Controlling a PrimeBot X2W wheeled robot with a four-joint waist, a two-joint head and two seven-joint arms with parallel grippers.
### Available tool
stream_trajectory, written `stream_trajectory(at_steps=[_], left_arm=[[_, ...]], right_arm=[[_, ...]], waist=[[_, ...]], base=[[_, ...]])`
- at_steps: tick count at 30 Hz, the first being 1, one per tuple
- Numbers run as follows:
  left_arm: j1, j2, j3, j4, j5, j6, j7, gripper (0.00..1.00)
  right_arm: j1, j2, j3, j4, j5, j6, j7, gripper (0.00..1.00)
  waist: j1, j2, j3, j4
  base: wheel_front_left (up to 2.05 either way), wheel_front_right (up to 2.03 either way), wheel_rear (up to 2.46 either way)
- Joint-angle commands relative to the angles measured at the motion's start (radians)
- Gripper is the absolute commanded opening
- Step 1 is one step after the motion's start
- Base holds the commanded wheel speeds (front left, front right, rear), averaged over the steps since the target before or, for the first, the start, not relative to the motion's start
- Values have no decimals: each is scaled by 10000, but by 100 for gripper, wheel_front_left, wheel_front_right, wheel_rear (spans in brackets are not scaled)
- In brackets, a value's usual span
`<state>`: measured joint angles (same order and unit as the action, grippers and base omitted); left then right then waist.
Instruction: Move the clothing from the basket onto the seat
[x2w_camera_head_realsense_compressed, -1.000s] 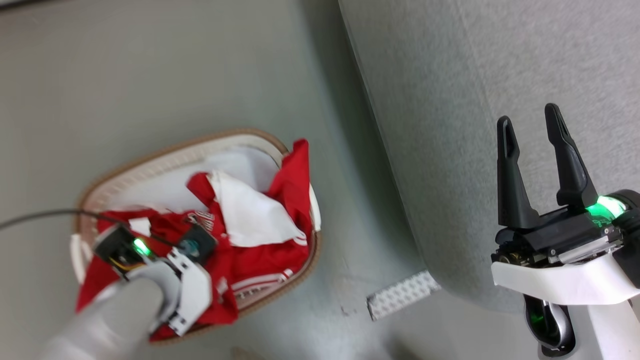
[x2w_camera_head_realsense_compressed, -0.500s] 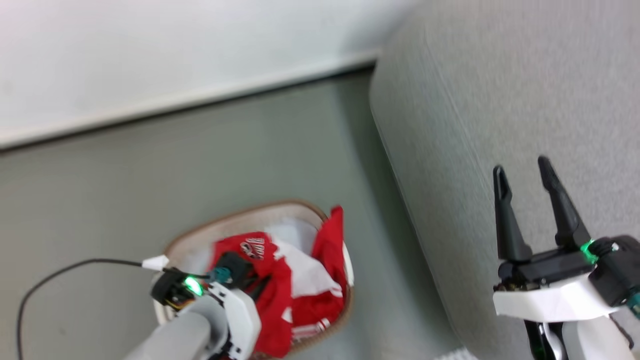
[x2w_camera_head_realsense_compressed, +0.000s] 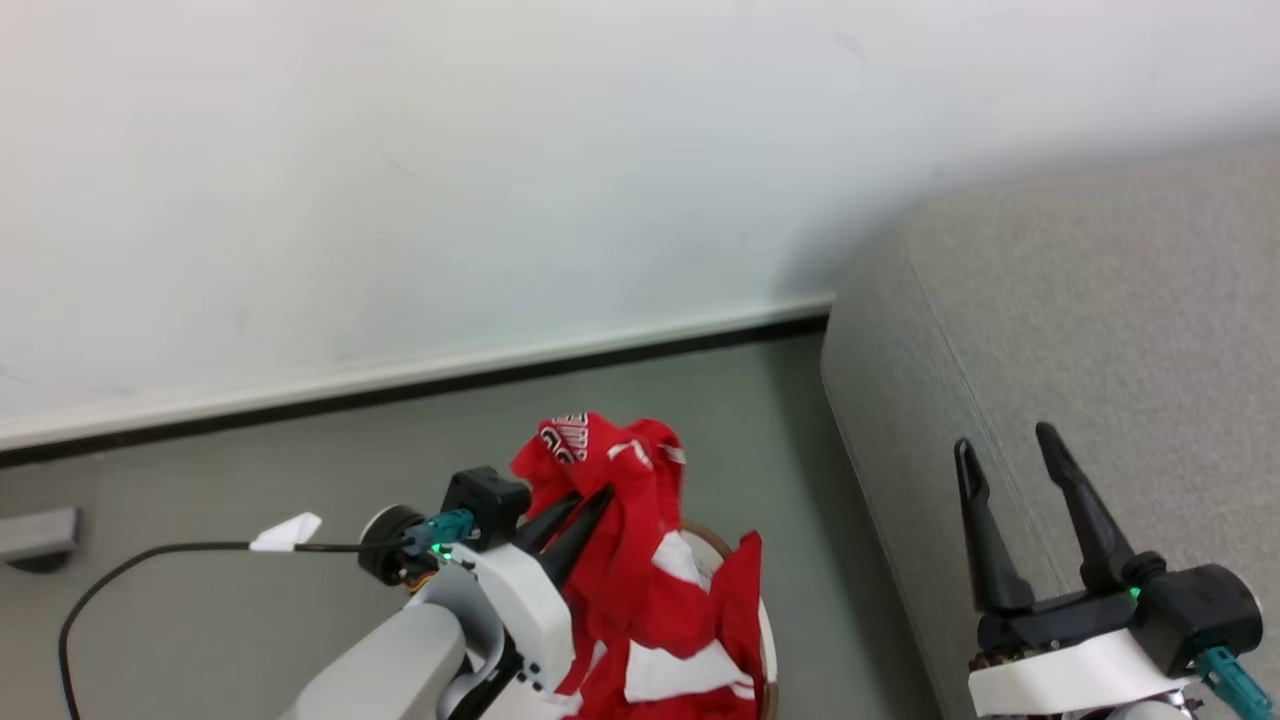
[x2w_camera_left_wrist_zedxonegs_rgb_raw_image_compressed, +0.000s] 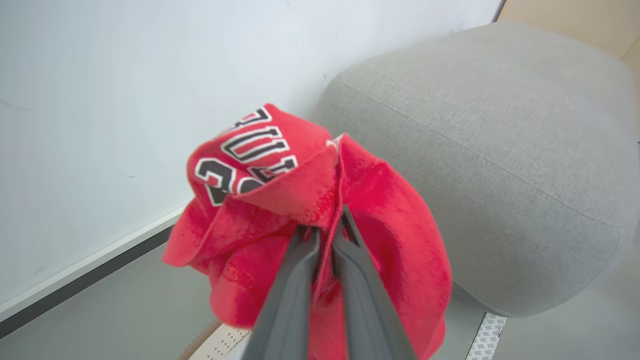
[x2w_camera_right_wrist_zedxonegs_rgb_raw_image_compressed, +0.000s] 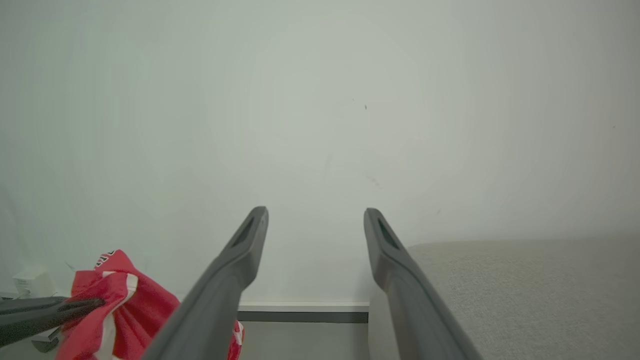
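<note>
My left gripper (x2w_camera_head_realsense_compressed: 596, 492) is shut on a bunch of red clothing (x2w_camera_head_realsense_compressed: 640, 570) with black-and-white lettering, held up above the basket. The garment's white-panelled lower part hangs down into the basket, of which a stretch of brown rim (x2w_camera_head_realsense_compressed: 768, 650) shows. In the left wrist view the fingers (x2w_camera_left_wrist_zedxonegs_rgb_raw_image_compressed: 300, 280) pinch the red clothing (x2w_camera_left_wrist_zedxonegs_rgb_raw_image_compressed: 390, 220), with the grey seat (x2w_camera_left_wrist_zedxonegs_rgb_raw_image_compressed: 500, 150) to the right beyond it. My right gripper (x2w_camera_head_realsense_compressed: 1005, 440) stands open and empty over the edge of the seat (x2w_camera_head_realsense_compressed: 1100, 330). The right wrist view has that gripper (x2w_camera_right_wrist_zedxonegs_rgb_raw_image_compressed: 316, 215) facing the wall, with the clothing (x2w_camera_right_wrist_zedxonegs_rgb_raw_image_compressed: 135, 305) at lower left.
A white wall with a dark baseboard (x2w_camera_head_realsense_compressed: 500, 375) runs behind the basket. A black cable with a white tag (x2w_camera_head_realsense_compressed: 285, 532) trails from my left wrist over the grey floor. A white perforated strip (x2w_camera_left_wrist_zedxonegs_rgb_raw_image_compressed: 482, 340) lies by the seat's foot.
The head camera has tilted up toward the wall. My left gripper has risen out of the basket with the red garment in its grip. The right gripper stays open.
</note>
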<state>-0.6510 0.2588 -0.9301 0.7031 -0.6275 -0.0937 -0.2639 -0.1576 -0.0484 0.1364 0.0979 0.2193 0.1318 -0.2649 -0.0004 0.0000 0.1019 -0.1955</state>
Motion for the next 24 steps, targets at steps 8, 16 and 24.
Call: stream_trajectory(at_steps=[8, 16, 24], left_arm=[[323, 15, 1011, -1554, -203, 70, -5, 0], [-203, -46, 1251, -2529, -174, 400, 52, 0], [-469, -125, 1444, -3134, -481, 594, 245, 0]], right_arm=[[420, -36, 409, 359, 106, -21, 8, 100], [593, -35, 553, 452, 123, -21, 8, 100], [601, -36, 706, 460, 155, -21, 8, 100]], waist=[[4, 0, -1116, 395], [4, 0, -1385, 647], [4, 0, -1421, 737]], base=[[0, 0, 0], [0, 0, 0], [0, 0, 0]])
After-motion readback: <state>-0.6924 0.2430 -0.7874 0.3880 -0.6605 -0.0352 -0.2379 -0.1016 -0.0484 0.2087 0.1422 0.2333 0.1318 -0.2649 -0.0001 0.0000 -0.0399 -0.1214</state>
